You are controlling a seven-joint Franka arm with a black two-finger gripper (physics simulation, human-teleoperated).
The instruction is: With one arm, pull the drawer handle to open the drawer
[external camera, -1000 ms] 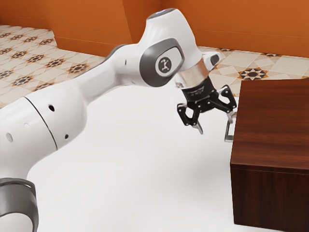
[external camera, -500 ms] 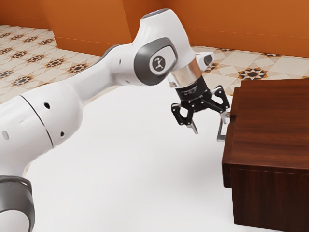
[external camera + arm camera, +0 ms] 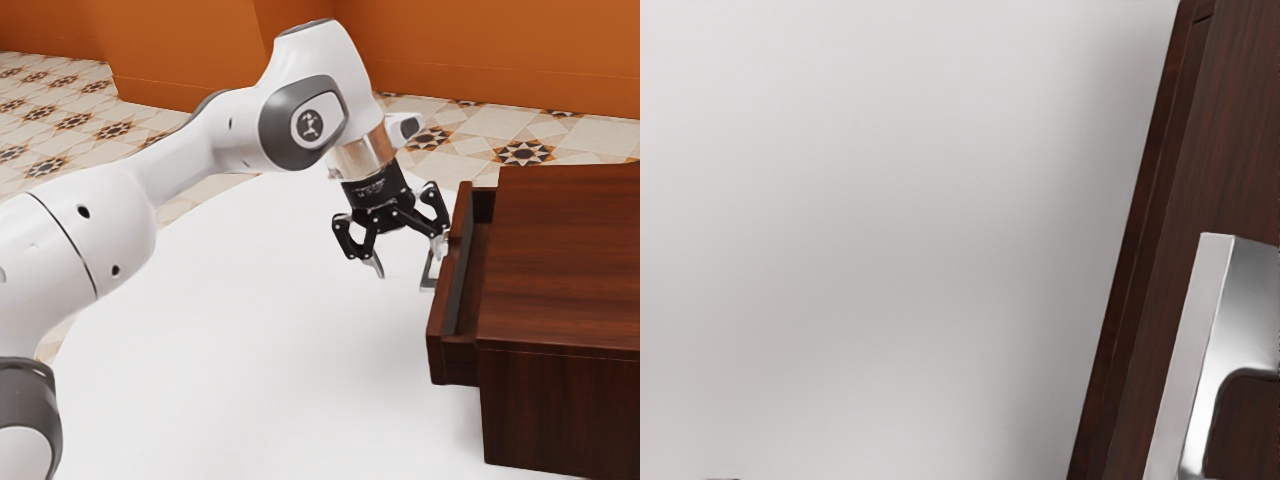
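A dark wooden cabinet [image 3: 560,290] stands on the white table at the exterior view's right. Its drawer [image 3: 452,300] is pulled partly out toward the exterior view's left, and a dark gap shows behind the drawer front. A silver handle [image 3: 430,272] is fixed to that front. My black gripper [image 3: 403,268] hangs open beside the drawer front; one finger [image 3: 436,240] is hooked at the handle and the other finger [image 3: 375,262] stands free over the table. In the wrist view the handle [image 3: 1215,380] and the wooden drawer front [image 3: 1230,150] lie close to my hand.
White tabletop [image 3: 250,350] stretches to the exterior view's left of the drawer. A patterned tile floor [image 3: 70,120] and an orange wall [image 3: 480,40] lie behind. My white arm [image 3: 200,170] reaches in from the lower left.
My hand has moved toward the exterior view's left, and the drawer has slid out of the cabinet with it. The fingers stay spread.
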